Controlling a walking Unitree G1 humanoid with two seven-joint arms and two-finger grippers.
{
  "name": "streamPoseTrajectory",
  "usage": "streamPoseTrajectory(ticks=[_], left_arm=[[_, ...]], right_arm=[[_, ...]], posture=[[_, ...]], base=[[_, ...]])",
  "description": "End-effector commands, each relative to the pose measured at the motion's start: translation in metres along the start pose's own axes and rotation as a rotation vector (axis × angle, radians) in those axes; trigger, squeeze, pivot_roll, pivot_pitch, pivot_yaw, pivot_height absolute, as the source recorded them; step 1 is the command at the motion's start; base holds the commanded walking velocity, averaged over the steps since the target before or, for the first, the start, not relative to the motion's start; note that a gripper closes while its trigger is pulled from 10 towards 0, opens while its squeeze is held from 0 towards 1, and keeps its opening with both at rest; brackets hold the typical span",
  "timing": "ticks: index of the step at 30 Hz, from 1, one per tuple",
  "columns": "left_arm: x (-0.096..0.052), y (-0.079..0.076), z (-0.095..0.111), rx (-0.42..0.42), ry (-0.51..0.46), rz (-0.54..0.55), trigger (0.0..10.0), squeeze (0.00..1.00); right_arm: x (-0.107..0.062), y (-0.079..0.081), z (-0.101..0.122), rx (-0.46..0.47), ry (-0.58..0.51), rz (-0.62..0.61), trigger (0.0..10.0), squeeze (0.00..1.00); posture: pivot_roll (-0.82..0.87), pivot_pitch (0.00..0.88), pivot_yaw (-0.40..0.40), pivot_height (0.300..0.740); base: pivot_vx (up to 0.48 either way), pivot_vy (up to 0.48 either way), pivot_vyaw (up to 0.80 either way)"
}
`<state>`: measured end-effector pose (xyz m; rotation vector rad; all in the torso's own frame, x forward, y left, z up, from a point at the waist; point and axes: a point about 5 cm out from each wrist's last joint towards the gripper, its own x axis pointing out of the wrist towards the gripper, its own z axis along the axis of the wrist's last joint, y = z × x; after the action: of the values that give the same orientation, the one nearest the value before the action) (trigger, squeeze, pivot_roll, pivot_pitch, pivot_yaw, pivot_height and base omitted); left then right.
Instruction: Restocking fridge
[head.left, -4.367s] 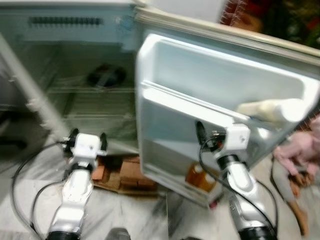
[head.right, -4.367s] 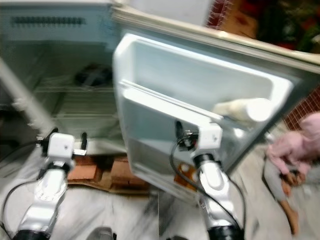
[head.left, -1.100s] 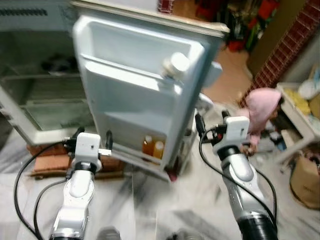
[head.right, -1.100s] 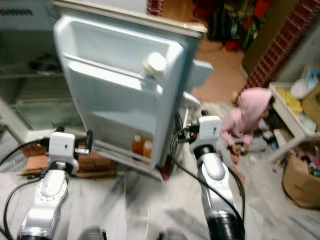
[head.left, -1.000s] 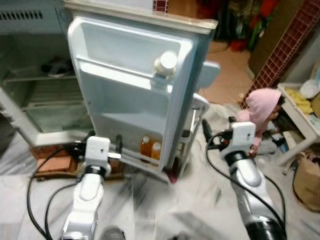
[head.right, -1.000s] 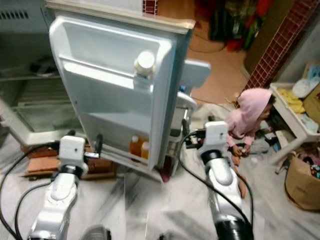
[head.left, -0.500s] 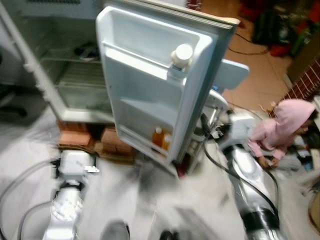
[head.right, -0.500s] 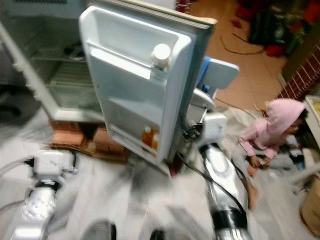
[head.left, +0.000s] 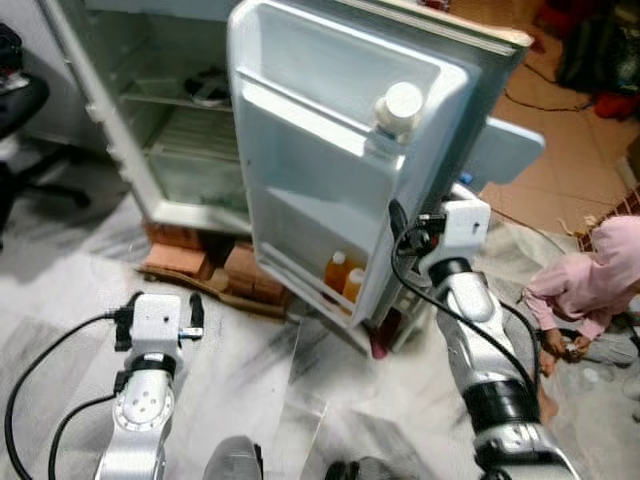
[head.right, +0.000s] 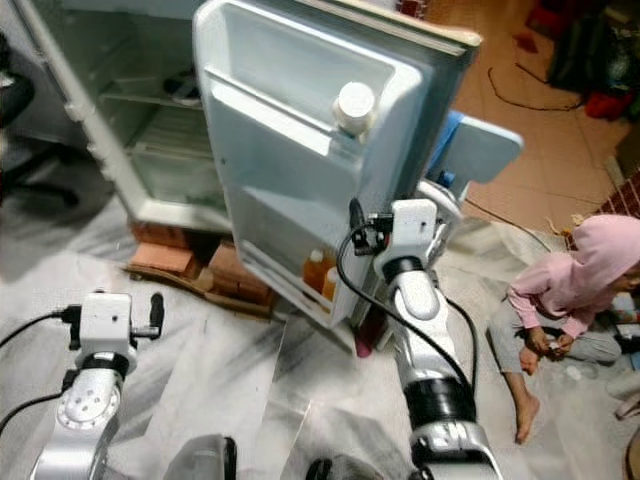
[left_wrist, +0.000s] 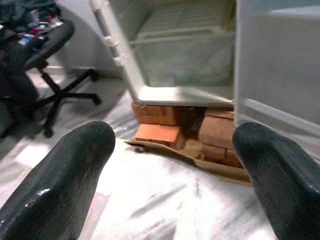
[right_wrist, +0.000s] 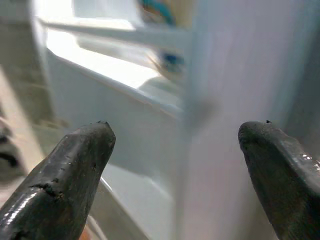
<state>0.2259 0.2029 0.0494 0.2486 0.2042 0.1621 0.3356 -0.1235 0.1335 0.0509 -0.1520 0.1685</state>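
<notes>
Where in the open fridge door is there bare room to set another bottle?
Top door shelf is bare left of the white-capped bottle. Bottom door shelf is free left of the two orange bottles. Right gripper, open, crowds the door's outer edge.

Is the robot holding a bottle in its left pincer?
No, the left pincer is open with nothing between its fingers; past it lie the floor and the bricks under the fridge.

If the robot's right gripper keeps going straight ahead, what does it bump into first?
Most likely the outer edge of the open fridge door. The right gripper, fingers spread open, points right at that edge, with the door shelves just beyond. It is very near, just past the fingertips.
</notes>
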Motion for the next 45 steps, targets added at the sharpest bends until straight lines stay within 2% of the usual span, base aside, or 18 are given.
streamPoseTrajectory(ticks=[1,7,14,22,24,25,26,27,28,29,30,31,35,38,40,42,43,45], left_arm=[[0.0,-0.003,0.002,0.0,0.001,-0.016,10.0,0.0],[0.002,-0.006,0.002,-0.003,0.003,-0.039,10.0,0.0],[0.006,-0.01,0.003,-0.001,0.005,-0.052,10.0,0.0],[0.007,-0.009,0.004,0.004,0.002,-0.056,10.0,0.0],[0.006,-0.009,0.004,0.005,0.001,-0.057,10.0,0.0],[0.006,-0.009,0.004,0.004,0.001,-0.059,10.0,0.0],[0.006,-0.009,0.003,0.004,0.001,-0.058,10.0,0.0],[0.006,-0.009,0.003,0.004,0.001,-0.058,10.0,0.0],[0.006,-0.009,0.003,0.002,0.001,-0.057,10.0,0.0],[0.006,-0.009,0.003,0.002,0.001,-0.057,10.0,0.0],[0.006,-0.008,0.002,0.001,0.001,-0.054,10.0,0.0],[0.006,-0.007,0.002,0.001,0.001,-0.053,10.0,0.0],[0.003,-0.005,0.0,0.004,0.008,-0.043,10.0,0.0],[0.002,-0.005,-0.001,0.007,0.01,-0.045,10.0,0.0],[0.002,-0.005,-0.001,0.013,0.014,-0.05,10.0,0.0],[0.002,-0.005,-0.002,0.017,0.016,-0.053,10.0,0.0],[0.002,-0.005,-0.002,0.021,0.019,-0.057,10.0,0.0],[0.002,-0.005,-0.003,0.023,0.021,-0.059,10.0,0.0]], right_arm=[[-0.002,-0.009,-0.006,-0.009,0.023,-0.047,10.0,0.0],[0.007,-0.001,-0.005,0.043,0.038,-0.046,10.0,0.0],[0.024,0.032,0.0,0.092,0.055,0.028,10.0,0.0],[0.028,0.059,0.0,0.169,0.068,0.127,10.0,0.0],[0.026,0.072,0.004,0.247,0.058,0.216,10.0,0.0],[0.021,0.087,0.012,0.347,0.036,0.358,10.0,0.0],[0.004,0.105,0.028,0.508,0.011,0.611,10.0,0.0],[0.004,0.105,0.028,0.508,0.011,0.611,10.0,0.0],[-0.012,0.11,0.04,0.608,-0.005,0.763,10.0,0.0],[-0.012,0.11,0.04,0.608,-0.005,0.763,10.0,0.0],[-0.029,0.105,0.049,0.663,-0.016,0.871,10.0,0.0],[-0.034,0.103,0.051,0.671,-0.019,0.902,10.0,0.0],[-0.066,0.067,0.03,0.611,0.115,0.958,10.0,0.0],[-0.078,0.054,0.019,0.582,0.182,0.969,10.0,0.0],[-0.105,0.032,-0.01,0.447,0.344,1.013,10.0,0.0],[-0.123,0.019,-0.023,0.365,0.466,1.039,10.0,0.0],[-0.134,0.008,-0.038,0.26,0.573,1.037,10.0,0.0],[-0.139,-0.006,-0.053,0.135,0.676,0.993,10.0,0.0]], posture=[[0.14,0.091,-0.048,0.74],[0.14,0.092,-0.045,0.74],[0.14,0.086,-0.043,0.74],[0.15,0.089,-0.043,0.74],[0.15,0.09,-0.044,0.74],[0.15,0.09,-0.045,0.74],[0.16,0.09,-0.047,0.74],[0.16,0.09,-0.047,0.74],[0.16,0.09,-0.049,0.74],[0.16,0.09,-0.049,0.74],[0.15,0.093,-0.052,0.74],[0.15,0.093,-0.052,0.74],[0.14,0.098,-0.049,0.74],[0.14,0.098,-0.046,0.74],[0.14,0.1,-0.043,0.74],[0.13,0.101,-0.04,0.74],[0.13,0.101,-0.039,0.74],[0.13,0.101,-0.037,0.74]], base=[[0.0,0.0,0.0],[0.0,0.0,0.0],[0.0,0.0,0.0],[0.0,0.0,0.0],[0.0,0.0,0.0],[0.0,0.0,0.0],[0.0,0.0,0.0],[0.0,0.0,0.0],[0.0,0.0,0.0],[0.0,0.0,0.0],[0.0,0.0,0.0],[0.0,0.0,0.0],[0.0,0.0,0.0],[0.0,0.0,0.0],[0.0,0.0,0.0],[0.0,0.0,0.0],[0.0,0.0,0.0],[0.0,0.0,0.0]])
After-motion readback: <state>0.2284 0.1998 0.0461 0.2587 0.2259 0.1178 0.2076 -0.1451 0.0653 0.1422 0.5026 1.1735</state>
